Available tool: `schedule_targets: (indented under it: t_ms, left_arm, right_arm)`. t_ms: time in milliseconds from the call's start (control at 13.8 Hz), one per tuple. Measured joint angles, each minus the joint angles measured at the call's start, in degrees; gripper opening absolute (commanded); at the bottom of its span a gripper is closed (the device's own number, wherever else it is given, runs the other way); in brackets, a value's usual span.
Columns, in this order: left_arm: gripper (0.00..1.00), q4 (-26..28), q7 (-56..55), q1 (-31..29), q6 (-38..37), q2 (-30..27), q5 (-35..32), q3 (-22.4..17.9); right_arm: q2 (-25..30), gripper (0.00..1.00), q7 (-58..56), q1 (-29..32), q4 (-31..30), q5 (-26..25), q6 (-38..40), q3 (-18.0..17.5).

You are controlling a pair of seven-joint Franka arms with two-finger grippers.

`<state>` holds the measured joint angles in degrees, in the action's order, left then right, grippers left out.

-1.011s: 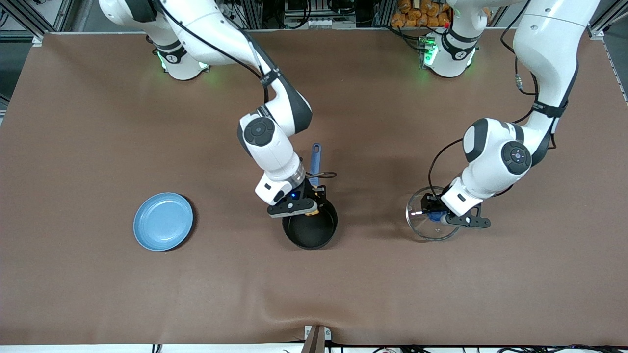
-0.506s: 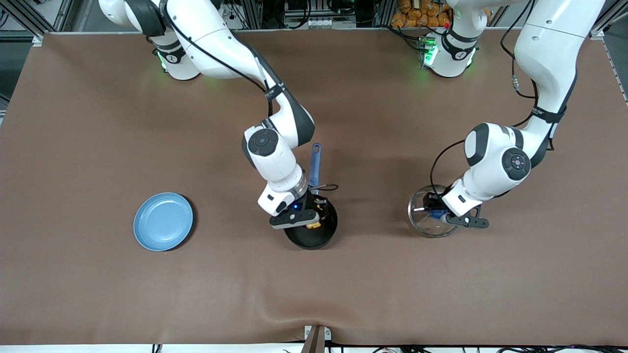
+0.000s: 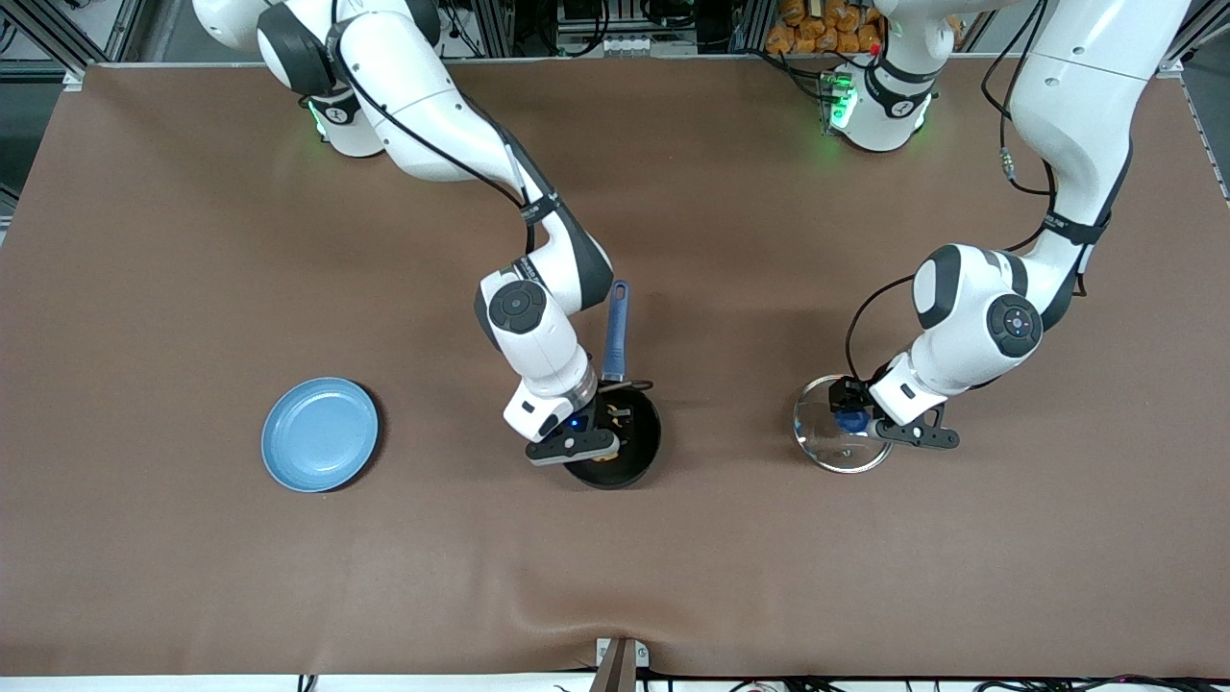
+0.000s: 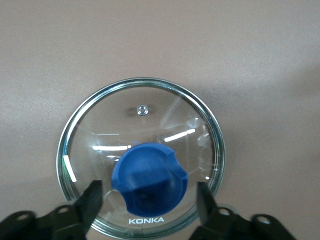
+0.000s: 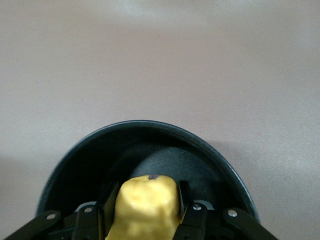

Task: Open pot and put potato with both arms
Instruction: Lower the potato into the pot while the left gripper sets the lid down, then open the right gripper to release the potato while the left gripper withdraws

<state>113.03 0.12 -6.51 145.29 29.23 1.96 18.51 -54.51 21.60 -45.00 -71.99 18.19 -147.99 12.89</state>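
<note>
The black pot [image 3: 646, 447] stands open mid-table, its blue handle [image 3: 616, 327] pointing toward the robot bases. My right gripper [image 3: 601, 432] is down inside the pot [image 5: 80, 160], shut on the yellow potato [image 5: 147, 205], which hangs just above the black bottom. The glass lid [image 3: 826, 447] lies flat on the table toward the left arm's end. My left gripper [image 3: 850, 421] is low over the lid [image 4: 145, 125]. It is open [image 4: 148, 189], with a finger on each side of the blue knob [image 4: 150, 170] and a gap at both sides.
A flat light-blue plate [image 3: 320, 433] lies toward the right arm's end of the brown table, level with the pot. A fold in the table cover runs along the edge nearest the camera.
My right gripper has gone down into the pot with the potato. The lid, tilted and held up before, now lies flat on the table under my left gripper.
</note>
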Motion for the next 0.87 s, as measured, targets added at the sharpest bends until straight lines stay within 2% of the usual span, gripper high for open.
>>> schedule_targets:
  t_ms: [289,433,506,722,794,867]
  left_arm:
    - [0.92,-0.6,2.1,-1.3,-1.2,-1.6,0.0,0.0]
    - [0.93,-1.5,2.3,-2.2,-4.9,-4.5,0.0,0.0]
    - [0.99,-1.9,2.3,-2.5,-7.0,-6.6,0.0,0.0]
    - [1.00,-4.0,2.3,-4.0,-15.6,-13.2,0.0,-0.1]
    - [1.00,-5.8,2.3,-4.7,-20.2,-15.2,0.0,-0.1]
    - [1.00,-8.6,2.3,-5.5,-25.7,-16.8,0.0,-0.1]
  right_arm:
    - [-2.0,0.00,0.0,0.0,1.8,0.0,-0.1,0.0]
    - [-2.8,0.00,-0.1,0.0,2.4,0.0,-0.4,0.0]
    - [-3.1,0.00,-0.1,0.0,2.5,0.0,-0.7,0.0]
    - [-3.5,0.02,-0.5,0.0,2.6,0.0,-1.1,0.0]
    - [-3.6,0.23,-0.6,0.0,2.6,0.0,-1.1,0.0]
    - [-3.6,0.50,-0.7,0.0,2.7,0.0,-1.1,0.0]
